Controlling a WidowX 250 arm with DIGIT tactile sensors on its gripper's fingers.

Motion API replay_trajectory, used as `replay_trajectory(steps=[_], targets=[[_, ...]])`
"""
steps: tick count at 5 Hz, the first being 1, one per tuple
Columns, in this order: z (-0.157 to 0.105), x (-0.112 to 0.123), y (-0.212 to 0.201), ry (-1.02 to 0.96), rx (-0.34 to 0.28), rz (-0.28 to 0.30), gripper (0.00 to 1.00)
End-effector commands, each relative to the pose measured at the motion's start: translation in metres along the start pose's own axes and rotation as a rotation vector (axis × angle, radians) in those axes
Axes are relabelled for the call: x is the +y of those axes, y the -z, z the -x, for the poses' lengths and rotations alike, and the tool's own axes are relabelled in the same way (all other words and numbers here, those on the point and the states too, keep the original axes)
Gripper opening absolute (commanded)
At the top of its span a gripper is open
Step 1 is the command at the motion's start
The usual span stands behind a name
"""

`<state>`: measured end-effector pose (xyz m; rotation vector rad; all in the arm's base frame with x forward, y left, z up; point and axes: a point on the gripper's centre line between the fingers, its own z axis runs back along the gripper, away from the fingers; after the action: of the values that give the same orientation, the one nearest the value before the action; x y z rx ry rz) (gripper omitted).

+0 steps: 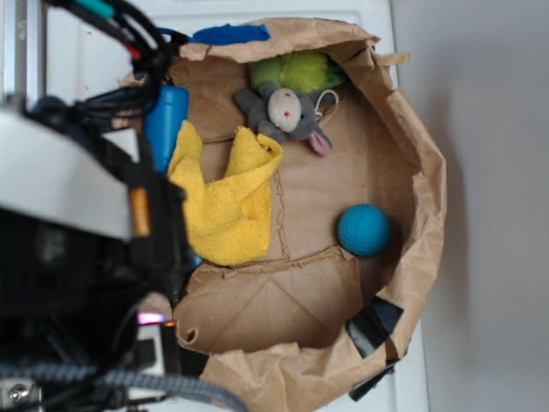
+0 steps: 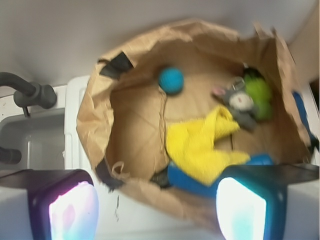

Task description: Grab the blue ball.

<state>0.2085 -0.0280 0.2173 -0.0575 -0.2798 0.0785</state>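
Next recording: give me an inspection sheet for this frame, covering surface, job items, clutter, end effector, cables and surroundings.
Surface: flattened brown paper bag with raised crumpled walls.
Job's things: blue ball lying free on the paper, apart from everything else.
Clutter: yellow cloth, grey toy mouse, green plush, blue cylinder.
End effector: open, raised over the bag's edge, holding nothing.
Cables: black bundle on the arm.
Surroundings: sink and faucet beside the bag.

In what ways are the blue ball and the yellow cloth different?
The blue ball is round and firm-looking; the yellow cloth is crumpled and folded. The ball is much smaller than the cloth. The ball sits alone near the wall of the paper bag, while the cloth lies partly over the blue cylinder. Both rest inside the bag.
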Motion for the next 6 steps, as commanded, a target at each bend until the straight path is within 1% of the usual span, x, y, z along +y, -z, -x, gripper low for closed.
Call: replay_trajectory(steps=[1, 5, 6], targets=[[0.000, 0.009, 0.009, 0.066, -0.008, 0.004, 1.00], [0.000, 0.009, 0.009, 0.066, -0.008, 0.004, 1.00], [-0.018, 0.002, 0.032, 0.045, 0.007, -0.034, 1.00]])
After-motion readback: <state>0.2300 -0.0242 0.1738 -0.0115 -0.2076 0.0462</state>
